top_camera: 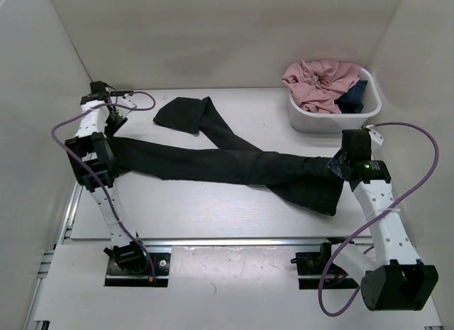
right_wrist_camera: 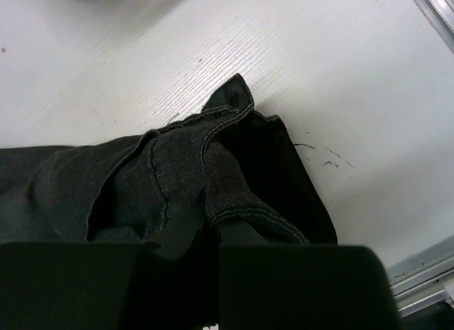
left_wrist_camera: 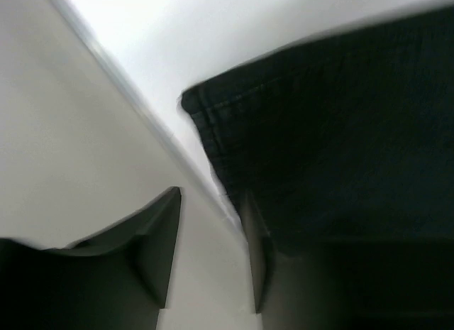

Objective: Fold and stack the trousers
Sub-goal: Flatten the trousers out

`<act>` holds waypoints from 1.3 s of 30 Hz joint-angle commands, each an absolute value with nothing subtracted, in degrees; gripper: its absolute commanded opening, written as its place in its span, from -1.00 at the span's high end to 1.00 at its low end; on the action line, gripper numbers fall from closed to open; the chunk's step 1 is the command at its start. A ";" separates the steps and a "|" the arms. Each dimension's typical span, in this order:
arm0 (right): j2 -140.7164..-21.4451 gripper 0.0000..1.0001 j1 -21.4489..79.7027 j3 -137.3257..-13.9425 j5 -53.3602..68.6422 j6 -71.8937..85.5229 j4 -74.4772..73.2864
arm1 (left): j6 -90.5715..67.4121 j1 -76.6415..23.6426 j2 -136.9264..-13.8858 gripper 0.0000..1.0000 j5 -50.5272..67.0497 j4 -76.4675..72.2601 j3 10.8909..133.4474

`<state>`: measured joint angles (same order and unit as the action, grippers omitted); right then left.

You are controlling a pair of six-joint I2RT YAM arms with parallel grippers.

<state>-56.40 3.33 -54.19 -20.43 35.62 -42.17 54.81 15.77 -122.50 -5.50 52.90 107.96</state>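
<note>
The black trousers (top_camera: 227, 163) lie stretched across the table from left to right, with one leg bent away toward the back left (top_camera: 181, 113). My right gripper (top_camera: 335, 167) is shut on the bunched right end of the trousers (right_wrist_camera: 177, 174), with the cloth pinched between its fingers (right_wrist_camera: 213, 216). My left gripper (top_camera: 113, 128) is open at the left end. In the left wrist view its jaws (left_wrist_camera: 211, 195) stand apart in front of the wall beyond the table's edge, and the hemmed trouser end (left_wrist_camera: 319, 152) lies against the right finger (left_wrist_camera: 254, 252). Nothing is between the left jaws.
A white tub (top_camera: 305, 121) stands at the back right and holds a pink garment (top_camera: 319, 81) and a small dark blue garment (top_camera: 353, 97). White walls close the table on the left, back and right. A metal rail (top_camera: 234, 241) runs along the near edge.
</note>
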 commanded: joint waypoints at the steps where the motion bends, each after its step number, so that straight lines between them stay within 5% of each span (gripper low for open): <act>1: -58.70 1.00 2.99 -54.75 -19.34 35.34 -37.00 | 46.80 13.71 -124.97 -0.10 -12.65 50.10 114.24; 5: -60.64 1.00 1.68 -56.07 -18.11 34.28 -37.00 | 43.68 15.55 -116.92 -0.41 -6.19 50.10 110.50; 13: -63.02 1.00 0.62 -58.27 -11.87 34.89 -35.24 | 58.26 16.26 -92.57 -0.55 -6.93 39.13 63.75; 24: -64.86 1.00 0.62 -61.44 -10.20 34.10 -35.86 | 56.51 16.26 -101.24 -0.72 -11.07 26.63 63.72; 28: -64.86 1.00 0.09 -60.21 -10.20 34.63 -35.86 | 57.04 16.87 -106.16 -0.45 -15.46 25.31 64.25; 31: -65.65 1.00 -1.48 -60.21 -9.06 34.63 -34.46 | 55.99 18.45 -108.27 0.71 -16.08 25.31 64.25; 39: -84.80 1.00 -10.01 -87.50 5.53 30.42 -37.52 | 54.04 31.26 -104.86 0.71 -6.59 33.48 78.64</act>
